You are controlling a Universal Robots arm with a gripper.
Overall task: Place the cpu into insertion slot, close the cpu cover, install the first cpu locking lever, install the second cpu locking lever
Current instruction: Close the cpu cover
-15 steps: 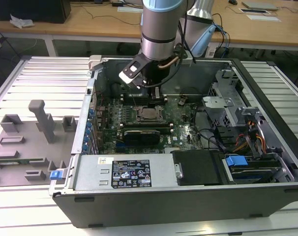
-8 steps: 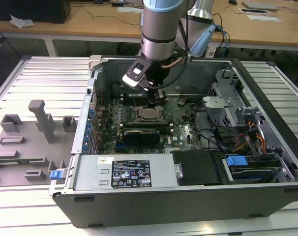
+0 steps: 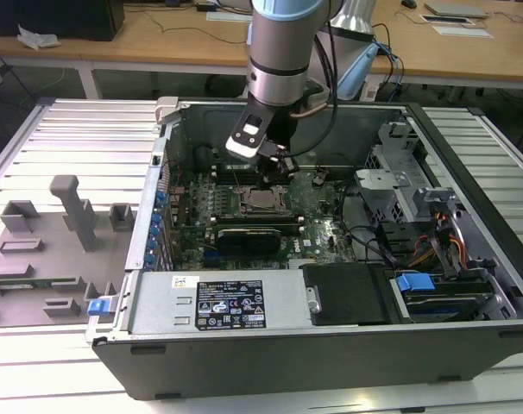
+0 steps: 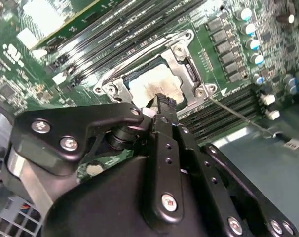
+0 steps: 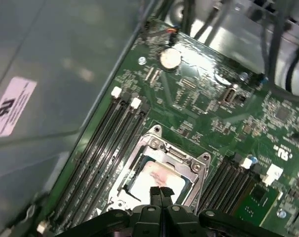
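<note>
Sitting on a slatted tabletop (image 3: pixel 72 129), open computer case (image 3: pixel 330 345); hovering over the cpu (image 5: pixel 157 177), lying in the insertion slot (image 5: pixel 131 183) under the lowered cpu cover (image 5: pixel 176 155), with gripper (image 5: pixel 159 193) pinching closed, holding nothing.

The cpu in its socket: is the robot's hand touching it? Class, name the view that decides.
Cannot tell. In both wrist views the hand overlaps the cpu, ending over its metal top, but neither shows contact or a gap plainly.

The open computer case (image 3: pixel 330 349) sits on the slatted surface (image 3: pixel 80 129), with a fixture tray (image 3: pixel 20 285) at the exterior view's left. Inside, on the motherboard (image 5: pixel 204 108), the cpu (image 5: pixel 157 178) lies within the cpu cover (image 5: pixel 188 164), between two banks of memory slots (image 5: pixel 105 143). The tool (image 5: pixel 161 193) is just above it.
</note>
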